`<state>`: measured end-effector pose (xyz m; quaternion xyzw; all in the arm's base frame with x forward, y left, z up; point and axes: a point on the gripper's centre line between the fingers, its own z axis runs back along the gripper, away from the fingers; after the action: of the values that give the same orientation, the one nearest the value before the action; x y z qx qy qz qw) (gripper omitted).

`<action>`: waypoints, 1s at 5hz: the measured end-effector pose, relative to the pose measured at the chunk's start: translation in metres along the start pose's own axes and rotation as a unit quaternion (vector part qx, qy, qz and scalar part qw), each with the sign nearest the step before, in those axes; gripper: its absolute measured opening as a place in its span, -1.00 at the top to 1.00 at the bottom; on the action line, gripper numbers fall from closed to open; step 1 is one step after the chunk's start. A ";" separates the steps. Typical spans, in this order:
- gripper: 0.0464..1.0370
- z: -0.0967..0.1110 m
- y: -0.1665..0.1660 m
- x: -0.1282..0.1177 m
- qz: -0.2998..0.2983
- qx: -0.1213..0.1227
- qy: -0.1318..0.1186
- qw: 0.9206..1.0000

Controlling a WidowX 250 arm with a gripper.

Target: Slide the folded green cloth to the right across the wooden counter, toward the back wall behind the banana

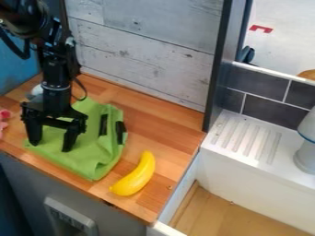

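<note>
- While the black claw [50, 146] hangs over the green cloth [92, 159], its two fingers are spread wide and pinch nothing; I can't tell if they touch the cloth.
- The cloth lies rumpled on the wooden counter [165, 126], near the yellow banana [137, 177].
- It looks light, soft and floppy, so it should bend easily and not break.
- A puffy fold looks best to grab, away from the black strips [120, 132], which may be stiffer.
</note>
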<state>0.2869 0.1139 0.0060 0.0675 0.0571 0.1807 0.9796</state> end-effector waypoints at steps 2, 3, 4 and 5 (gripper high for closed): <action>-0.93 0.022 -0.056 0.021 -0.029 -0.060 -0.045 0.997; -0.93 0.014 -0.060 0.027 -0.024 -0.059 -0.036 0.997; -0.93 0.014 -0.061 0.033 -0.014 -0.047 -0.035 0.998; -0.93 0.015 -0.059 0.033 -0.008 -0.042 -0.036 0.998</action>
<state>0.3402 0.0699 0.0084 0.0321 0.0146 0.1725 0.9844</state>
